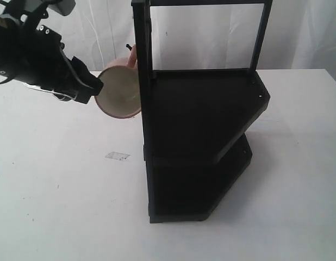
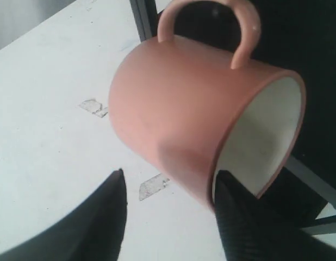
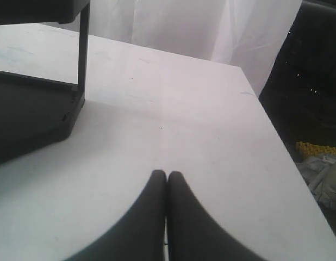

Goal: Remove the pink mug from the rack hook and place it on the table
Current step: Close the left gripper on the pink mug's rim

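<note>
The left gripper [image 2: 171,173], jaws spread astride the rim of the pink mug [image 2: 184,109], looks ready to close and lift it off the rack hook [image 1: 129,47].

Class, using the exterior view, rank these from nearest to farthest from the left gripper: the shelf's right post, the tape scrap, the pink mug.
Measured from the left gripper:
1. Pink mug, right beside it, on the left of the view.
2. Tape scrap, lying on the table, lower in the view.
3. Right post, far over on the right.
</note>
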